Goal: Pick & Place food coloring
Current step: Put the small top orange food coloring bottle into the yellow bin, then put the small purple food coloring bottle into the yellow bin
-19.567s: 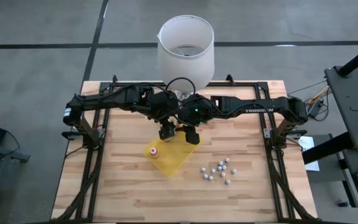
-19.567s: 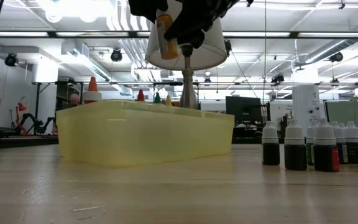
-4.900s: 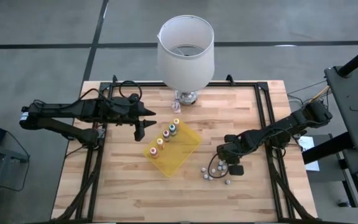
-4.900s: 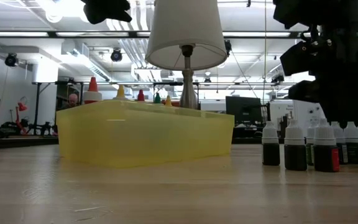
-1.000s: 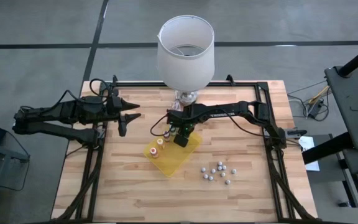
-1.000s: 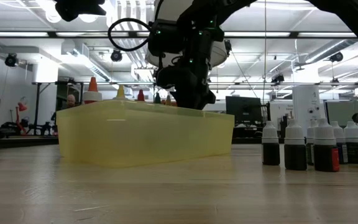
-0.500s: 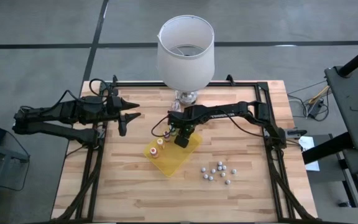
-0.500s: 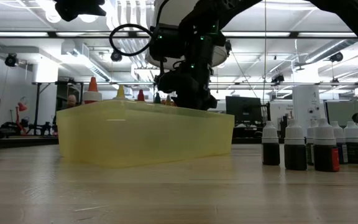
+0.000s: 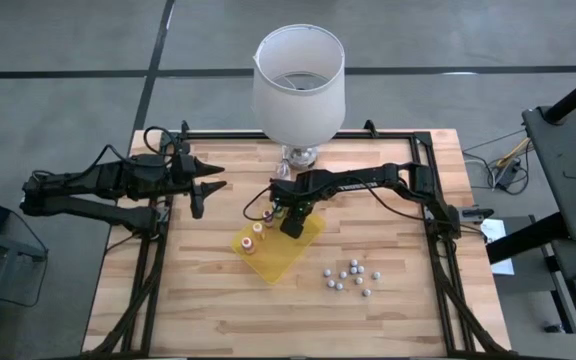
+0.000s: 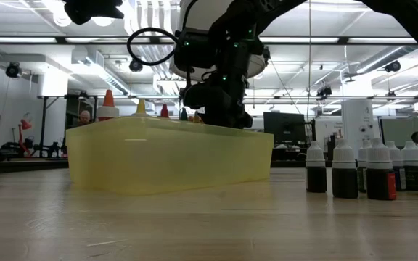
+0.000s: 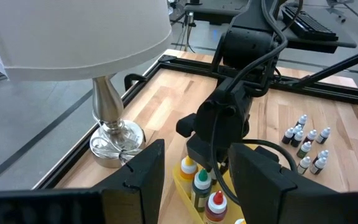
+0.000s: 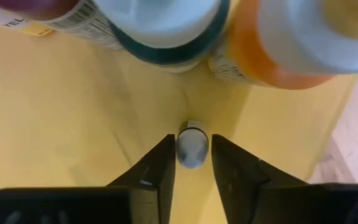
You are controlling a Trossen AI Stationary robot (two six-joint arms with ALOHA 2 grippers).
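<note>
Two arms are in the high view. The right claw (image 9: 290,224) sits low over the yellow tray (image 9: 298,248), which lies mid-table in front of the lamp (image 9: 299,75). Bottles of food coloring (image 9: 256,229) stand in the tray; a cluster of unplaced bottles (image 9: 350,276) waits toward the table's front right. The left claw (image 9: 196,203) hangs parked near the left edge, fingers apart and empty, evidently clear of the work.

In the low view, coloured caps (image 10: 108,98) rise above the tray wall (image 10: 165,156).

From the left wrist view, the right arm stands directly over the tray's bottles (image 11: 202,185).

The right wrist view shows fingers (image 12: 157,167) slightly parted around a small bottle (image 12: 192,144) standing on the tray floor; whether they grip it cannot be told, though a release seems likely.
</note>
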